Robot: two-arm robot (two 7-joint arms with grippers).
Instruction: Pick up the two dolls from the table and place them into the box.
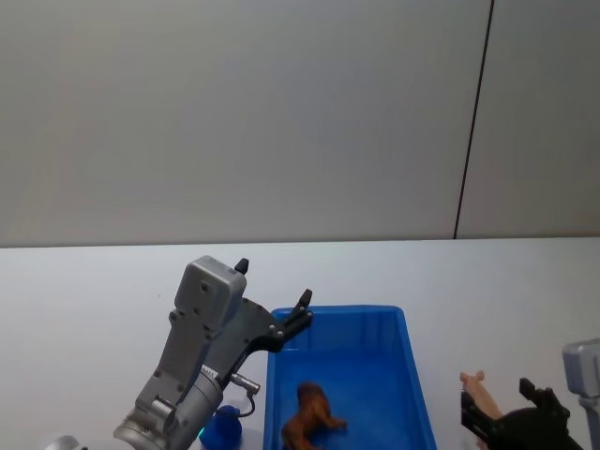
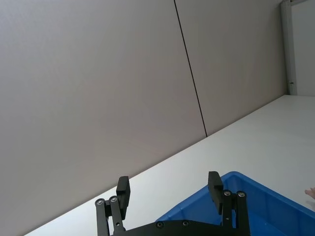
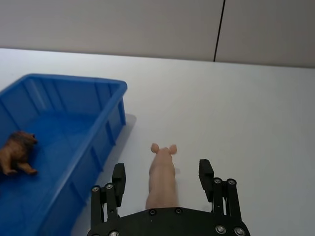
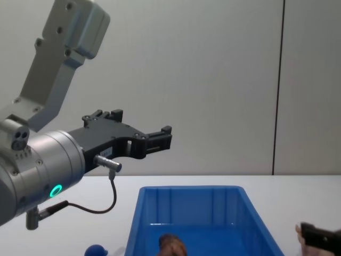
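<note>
Pale pink, smooth-skinned, pig-shaped, with two small ears at the far end of a long body: pink doll. Lies flat on the table, just beside the box on its right side, between the fingers of the right gripper. Black, flat-padded fingers, spread apart, one on either side of the doll. Seem not to touch it, though hard to be sure from the wrist view. Same gripper low at the right edge of the head view.

Brown, shaggy, four-legged, lion-like with a fuller ruff round the head: brown doll. Rests on the box floor, nearer the left wall than the right.

Round, dark blue, soft-looking: blue doll. Sits on the table just left of the box, beneath the left arm.

Bright blue glossy plastic for the box: rectangular, thick rolled rim, vertical ribs down the inner walls. Matt white, flat and plain for the table. Grey panelled wall behind, split by one dark seam.

Left gripper held well above the table, over the box's far left corner, pointing forward and about level. Black fingers wide apart, gripping nothing. Grey metal housing behind, thin black cable looping under the wrist, green ring lit on the arm.
</note>
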